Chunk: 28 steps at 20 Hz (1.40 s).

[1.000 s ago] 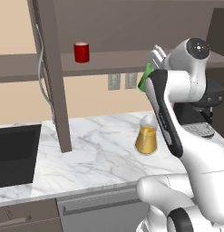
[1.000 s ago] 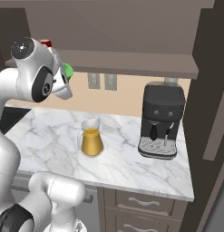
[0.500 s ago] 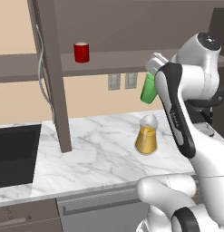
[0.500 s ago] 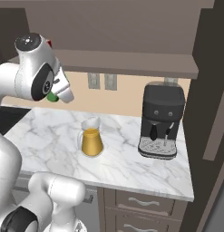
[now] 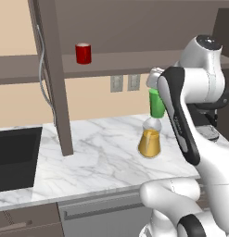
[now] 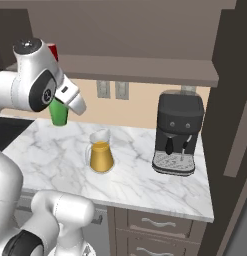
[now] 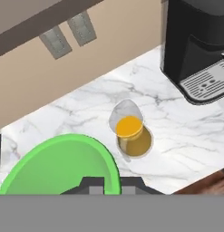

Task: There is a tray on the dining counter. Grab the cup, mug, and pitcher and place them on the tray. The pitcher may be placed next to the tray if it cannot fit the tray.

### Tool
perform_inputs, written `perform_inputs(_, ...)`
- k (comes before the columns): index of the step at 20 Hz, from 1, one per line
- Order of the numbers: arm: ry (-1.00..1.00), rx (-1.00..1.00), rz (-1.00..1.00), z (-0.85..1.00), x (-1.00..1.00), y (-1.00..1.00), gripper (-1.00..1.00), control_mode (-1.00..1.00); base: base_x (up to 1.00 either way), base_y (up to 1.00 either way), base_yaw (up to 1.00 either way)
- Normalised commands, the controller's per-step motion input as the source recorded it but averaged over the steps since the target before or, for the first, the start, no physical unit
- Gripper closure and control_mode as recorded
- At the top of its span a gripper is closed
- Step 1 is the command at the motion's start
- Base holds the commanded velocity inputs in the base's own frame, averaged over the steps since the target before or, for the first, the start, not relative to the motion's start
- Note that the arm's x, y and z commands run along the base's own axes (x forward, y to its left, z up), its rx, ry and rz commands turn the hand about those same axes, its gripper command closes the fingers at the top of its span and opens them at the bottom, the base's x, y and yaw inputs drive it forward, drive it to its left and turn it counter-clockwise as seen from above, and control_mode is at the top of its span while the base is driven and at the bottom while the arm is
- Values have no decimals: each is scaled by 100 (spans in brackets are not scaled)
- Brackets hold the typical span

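- In the left base view a black sink (image 5: 16, 157) sits at the far left edge, sunk into the white grey-veined marble desk (image 5: 97, 162).
- Left of centre, near the top, the red mug (image 5: 83, 53) stands upright on a dark brown shelf (image 5: 111, 62).
- Two grey wall outlets (image 5: 125, 83) sit on the beige wall under that shelf.
- Right of centre, the amber pitcher (image 5: 149, 140) stands upright on the desk.
- Directly above the pitcher in this view, the green cup (image 5: 157, 102) hangs in the air, clear of the desk, at the end of the white arm.
- The claw (image 7: 108, 183) is closed on the cup's rim; the hand view shows the cup's green mouth at lower left.
- In the right base view, a black coffee machine (image 6: 178, 132) stands on the desk, right of the pitcher and well apart from it.
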Motion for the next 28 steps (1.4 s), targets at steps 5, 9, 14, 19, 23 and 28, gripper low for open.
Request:
perform_inputs(5, 2, -5, 7, -2, -6, -19, 100, -100, 0, 0, 0)
perform_inputs(9, 0, 0, 0, -2, 0, -25, 100, -100, 0, 0, 0)
perform_inputs(14, 0, -1, 0, -3, 0, -4, 100, -100, 0, 0, 0)
perform_inputs(19, 0, 0, 0, 0, 0, 0, 100, -100, 0, 0, 0)
perform_inputs(23, 0, 0, 0, 0, 0, 0, 100, -100, 0, 0, 0)
perform_inputs(28, 0, 0, 0, 0, 0, 0, 100, 100, -15, 0, 0)
